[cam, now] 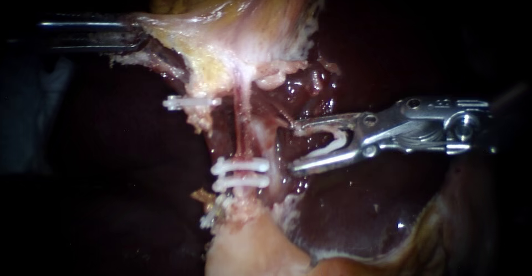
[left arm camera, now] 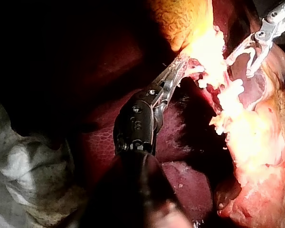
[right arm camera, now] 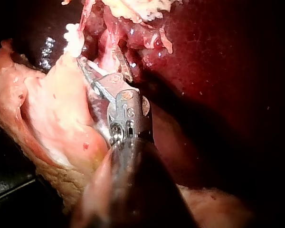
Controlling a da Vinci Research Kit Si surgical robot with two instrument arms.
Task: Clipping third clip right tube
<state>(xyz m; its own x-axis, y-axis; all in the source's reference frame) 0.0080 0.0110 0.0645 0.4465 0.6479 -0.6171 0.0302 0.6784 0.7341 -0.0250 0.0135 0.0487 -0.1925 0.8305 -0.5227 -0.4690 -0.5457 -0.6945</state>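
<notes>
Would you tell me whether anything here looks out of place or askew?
Below the two level clips on the tube, a white piece lies tilted beside it; I cannot tell whether it is a clip. The right instrument holds its own clip; the left instrument grips tissue.

Left instrument (left arm camera: 179, 71), right instrument (cam: 293, 147): two. Clips (cam: 191, 102) (cam: 239, 165) (cam: 241, 182): three placed; carried clip (cam: 332, 143): one; perhaps fifth lower.

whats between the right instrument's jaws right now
A white clip, open, held by the right instrument; nothing else inside it yet. What lies behind the jaws is covered.
</notes>
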